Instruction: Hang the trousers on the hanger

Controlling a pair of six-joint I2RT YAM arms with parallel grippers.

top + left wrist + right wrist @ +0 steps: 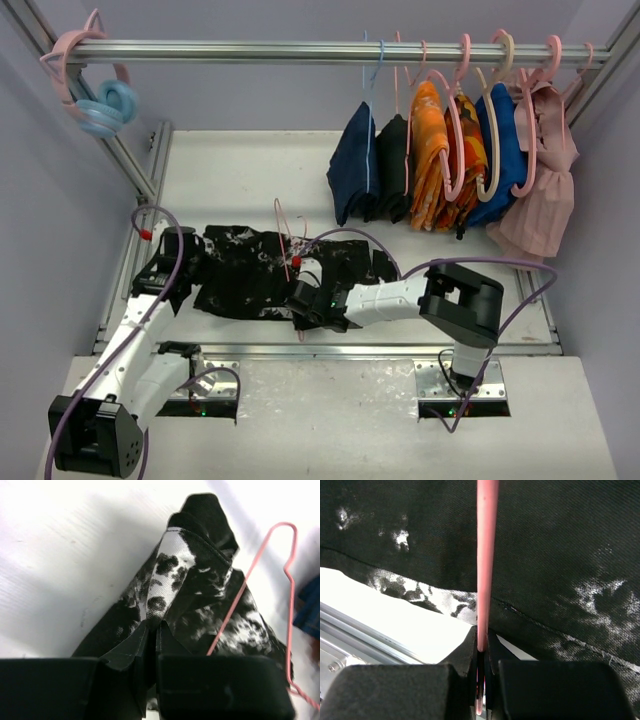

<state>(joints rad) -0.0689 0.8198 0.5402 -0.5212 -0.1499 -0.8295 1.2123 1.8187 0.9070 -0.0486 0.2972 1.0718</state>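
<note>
A: What's on the worktop [240, 170]?

B: The trousers [245, 280], lying crumpled along its near part, between the two arms. Soft, limp cloth, I'd judge. It's light, but it will sag and slide off anything thin unless it's taken by a bunched edge or the waistband.

A: And the hanger [486, 540]?

B: It lies across the middle of the trousers, hook pointing to the right. Thin pink wire, stiff but probably springy, and best held on a straight run.

A: The tools?

B: The left tool [151, 625] is clamped on a raised fold at the trousers' left end. The right tool [481, 636] is pinched tight on the hanger's wire at the near edge of the cloth.
</note>
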